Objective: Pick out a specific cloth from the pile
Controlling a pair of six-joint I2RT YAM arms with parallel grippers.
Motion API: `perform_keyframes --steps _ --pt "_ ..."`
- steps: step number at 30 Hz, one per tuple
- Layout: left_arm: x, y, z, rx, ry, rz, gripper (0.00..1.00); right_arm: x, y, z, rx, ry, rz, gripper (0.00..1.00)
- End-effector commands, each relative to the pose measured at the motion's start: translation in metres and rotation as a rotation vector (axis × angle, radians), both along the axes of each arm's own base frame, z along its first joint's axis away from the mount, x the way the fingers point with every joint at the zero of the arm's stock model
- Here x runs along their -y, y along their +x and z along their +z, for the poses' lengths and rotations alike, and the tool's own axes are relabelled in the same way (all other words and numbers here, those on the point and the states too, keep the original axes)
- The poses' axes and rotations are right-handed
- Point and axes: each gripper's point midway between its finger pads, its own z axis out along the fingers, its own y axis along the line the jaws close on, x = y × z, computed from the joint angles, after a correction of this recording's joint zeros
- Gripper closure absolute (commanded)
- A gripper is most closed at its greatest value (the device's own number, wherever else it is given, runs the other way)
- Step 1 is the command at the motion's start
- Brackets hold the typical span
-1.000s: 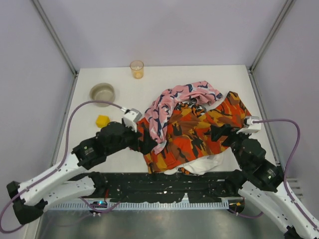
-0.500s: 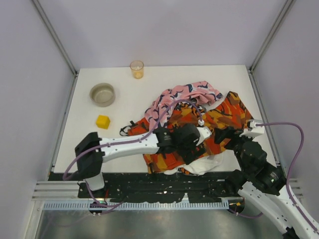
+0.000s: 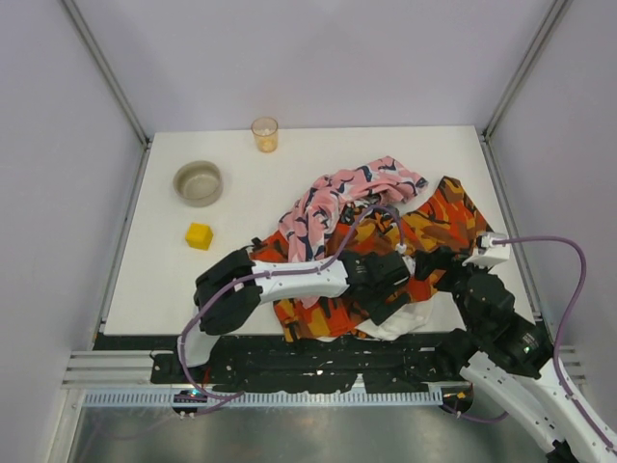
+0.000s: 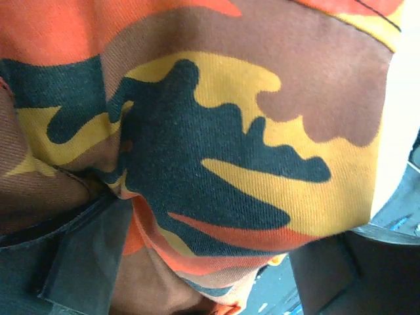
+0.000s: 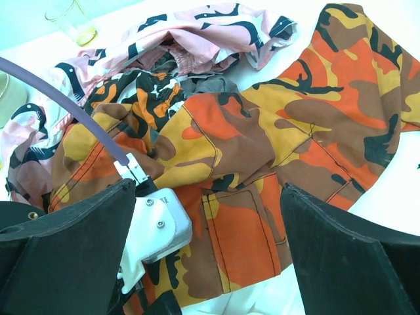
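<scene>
Looking at your left gripper, the jaws are spread wide and pushed into the orange camo garment at the front of the pile, with nothing pinched. Your right gripper hangs wide open too, just off the pile's right edge. The dark grey cloth peeks out between the pink cloth and the camo, mostly buried.

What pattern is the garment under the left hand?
Orange-yellow-brown-black camouflage garment; clearest in left wrist view.
</scene>
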Motion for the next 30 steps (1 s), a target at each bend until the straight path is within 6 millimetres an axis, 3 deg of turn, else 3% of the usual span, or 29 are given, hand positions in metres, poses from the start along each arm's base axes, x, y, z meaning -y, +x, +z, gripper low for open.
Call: perform_keyframes --steps 1,3,7,9,11,13,20,23,30 --pt "-0.026 -0.001 -0.075 -0.066 0.162 0.164 0.14 0.011 -0.002 0.017 0.053 0.025 -0.044 0.05" --pt "-0.031 0.011 -0.082 -0.001 0.179 0.227 0.40 0.014 -0.003 0.018 0.061 0.033 -0.057 0.05" --pt "-0.048 0.031 -0.079 0.117 0.252 0.302 0.70 0.017 -0.004 0.018 0.067 0.045 -0.074 0.05" --pt "-0.053 0.037 -0.071 0.162 0.255 0.320 1.00 0.019 -0.004 0.019 0.069 0.049 -0.084 0.05" --pt "-0.054 0.040 -0.055 0.190 0.221 0.334 1.00 0.020 -0.004 0.019 0.073 0.054 -0.091 0.05" --pt "-0.052 0.043 -0.027 0.217 0.147 0.334 1.00 0.021 -0.004 0.019 0.075 0.056 -0.096 0.05" --pt "-0.041 0.085 0.135 0.464 -0.209 0.351 1.00 0.017 -0.005 0.010 0.062 0.055 -0.072 0.05" --pt "-0.052 0.115 0.190 0.532 -0.291 0.399 1.00 0.017 -0.006 0.007 0.052 0.058 -0.073 0.05" --pt "-0.095 0.175 0.273 0.662 -0.300 0.500 1.00 0.005 -0.007 -0.009 0.014 0.076 -0.027 0.05"
